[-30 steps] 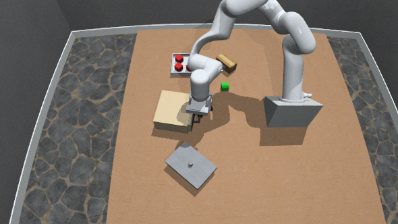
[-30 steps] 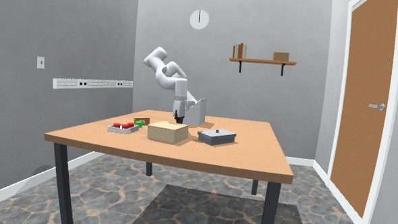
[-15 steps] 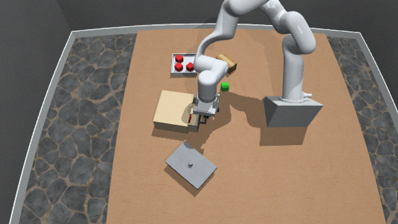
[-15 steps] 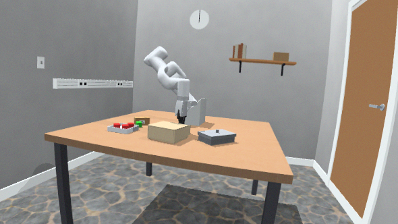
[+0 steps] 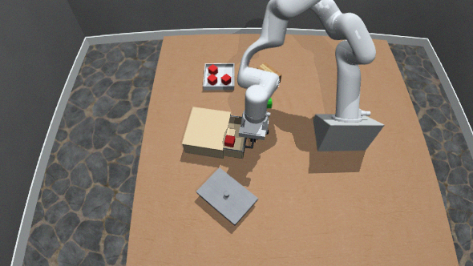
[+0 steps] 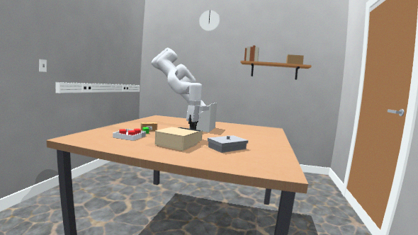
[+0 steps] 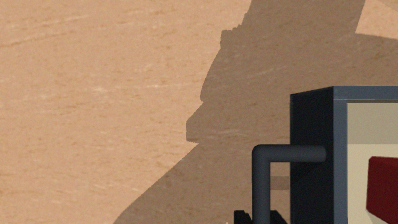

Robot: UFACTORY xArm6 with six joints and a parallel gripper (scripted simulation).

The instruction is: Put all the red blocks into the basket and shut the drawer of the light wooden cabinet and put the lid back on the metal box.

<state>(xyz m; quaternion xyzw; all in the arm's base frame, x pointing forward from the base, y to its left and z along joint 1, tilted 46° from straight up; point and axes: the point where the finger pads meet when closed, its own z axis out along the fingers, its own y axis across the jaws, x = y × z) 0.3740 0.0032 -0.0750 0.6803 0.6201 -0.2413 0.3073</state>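
At the open drawer (image 5: 234, 153) (image 7: 340, 165), end effector (image 5: 252, 141) (image 6: 193, 126) (image 7: 260, 216) narrow, clamped on handle (image 5: 248, 147) (image 7: 260, 182); red block (image 5: 229, 141) (image 7: 384, 187) lies inside, just past the front panel, cabinet side.

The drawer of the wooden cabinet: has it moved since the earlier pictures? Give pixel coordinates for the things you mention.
Yes: the drawer (image 5: 234, 152) has slid farther out, away from the cabinet body (image 5: 208, 127).
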